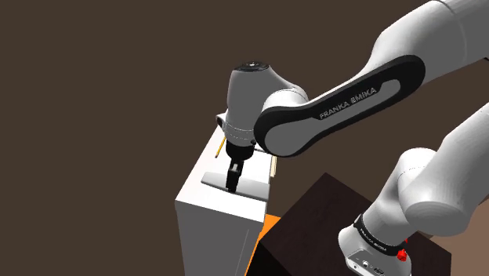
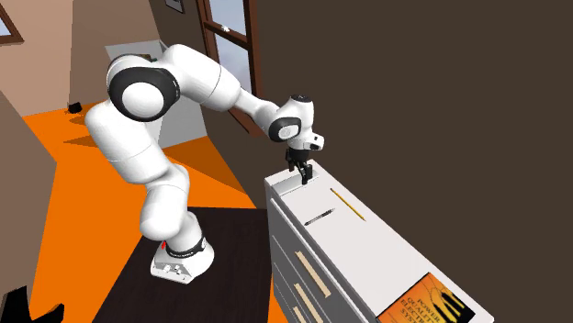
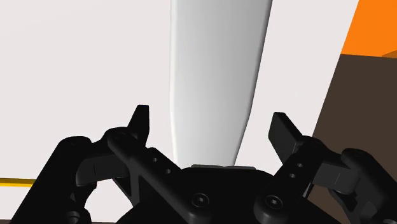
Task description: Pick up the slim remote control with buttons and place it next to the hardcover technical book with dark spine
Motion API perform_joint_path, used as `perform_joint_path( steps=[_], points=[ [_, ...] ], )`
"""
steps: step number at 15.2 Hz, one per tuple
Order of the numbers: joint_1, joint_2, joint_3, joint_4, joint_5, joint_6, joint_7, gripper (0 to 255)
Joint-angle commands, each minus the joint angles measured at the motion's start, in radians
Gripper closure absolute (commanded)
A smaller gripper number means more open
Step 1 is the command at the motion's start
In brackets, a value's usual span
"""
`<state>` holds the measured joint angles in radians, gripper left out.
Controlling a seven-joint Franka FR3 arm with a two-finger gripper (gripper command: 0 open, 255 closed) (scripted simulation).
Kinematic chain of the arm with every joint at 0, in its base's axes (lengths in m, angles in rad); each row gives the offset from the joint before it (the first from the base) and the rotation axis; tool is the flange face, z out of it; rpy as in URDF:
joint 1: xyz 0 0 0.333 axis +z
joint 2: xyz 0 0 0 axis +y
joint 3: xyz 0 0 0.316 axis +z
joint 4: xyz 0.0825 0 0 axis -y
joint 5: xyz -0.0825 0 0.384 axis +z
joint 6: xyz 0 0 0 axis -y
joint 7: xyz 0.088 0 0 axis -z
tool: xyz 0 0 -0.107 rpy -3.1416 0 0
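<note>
gripper (image 1: 232, 182) (image 2: 302, 174) (image 3: 213, 127): all black, pointing straight down over one end of the white cabinet (image 1: 211, 231) (image 2: 367, 240) (image 3: 83, 63), low above the remote (image 3: 216, 76) (image 1: 251, 185).
jaws: spread wide, one finger (image 3: 141, 121) on each side of the remote's middle, with a gap showing at both sides; clasping nothing.
remote: long and slim, drawn plain pale grey, no buttons to be made out; flat on the cabinet top, directly between and under the jaws, running lengthwise away from them both ways, its middle nearest the palm.
cabinet: top straight beneath the jaws; drawer fronts with pale bar handles on the side seen in the second exterior view.
pen (image 2: 319, 217): dark and thin, flat on the cabinet top, a short way past the jaws toward the book (image 2: 430, 301).
pencil (image 2: 347, 204): yellow, flat on the same top, near the pen, likewise past the jaws on the book's side.
book: orange cover with dark print, lying flat at the end of the top farthest from the jaws, well apart from them and from the remote; partly cut off by the picture's edge.
arm (image 1: 345, 102) (image 2: 202, 83): white with dark joints, lettered FRANKA EMIKA, arching from the stand (image 1: 313, 227) (image 2: 230, 240) over to the jaws.
stand: dark brown box, beside the cabinet, on the arm's side of the jaws.
floor (image 2: 83, 174) (image 3: 372, 25): orange, past the cabinet's edge from the jaws.
walls: brown, behind and around the jaws.
</note>
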<state>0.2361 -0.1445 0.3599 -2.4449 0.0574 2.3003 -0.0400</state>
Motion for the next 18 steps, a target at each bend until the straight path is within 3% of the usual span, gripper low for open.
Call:
perform_joint_path(
  steps=[1,4,12,13,18],
  points=[
    [0.0,0.019,0.004,-0.011,-0.007,0.031,0.006,0],
    [-0.002,0.046,0.006,-0.025,-0.018,0.069,0.015,0],
    [-0.002,0.046,0.006,-0.025,-0.018,0.069,0.015,0],
    [-0.002,0.046,0.006,-0.025,-0.018,0.069,0.015,255],
    [-0.002,0.046,0.006,-0.024,-0.018,0.069,0.015,255]
  ],
)
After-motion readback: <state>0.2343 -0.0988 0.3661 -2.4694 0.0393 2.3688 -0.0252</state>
